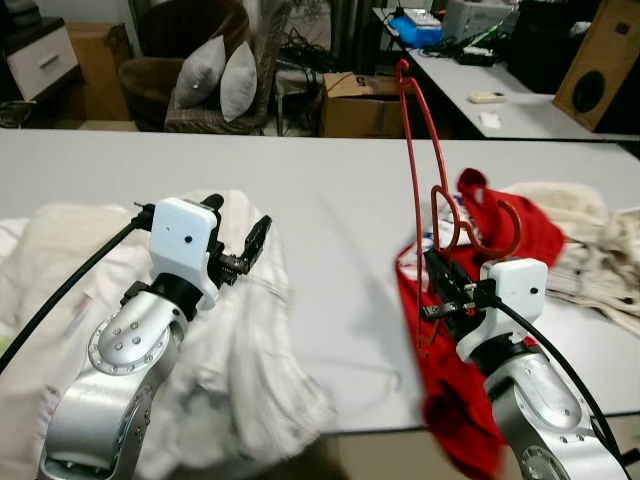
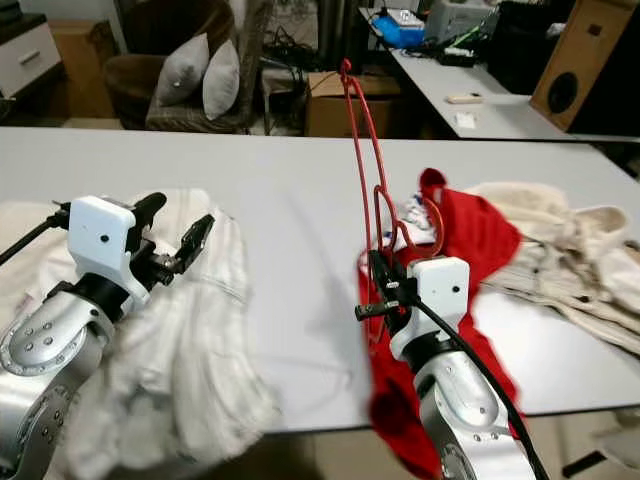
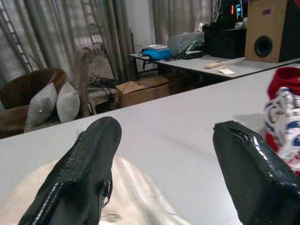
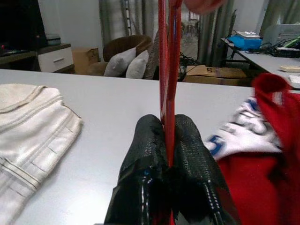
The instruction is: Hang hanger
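My right gripper (image 4: 168,140) pinches the red hanger (image 1: 415,190) (light, stiff wire); left gripper (image 3: 164,164) gapes, holding nothing.

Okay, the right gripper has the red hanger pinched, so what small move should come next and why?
Probably bring the open left gripper across toward the red garment. The right gripper is shut on the red hanger, holding it upright beside that garment, which lies crumpled on the table. The left gripper hovers over a white garment, holding nothing, so it seems free to lift the fabric.
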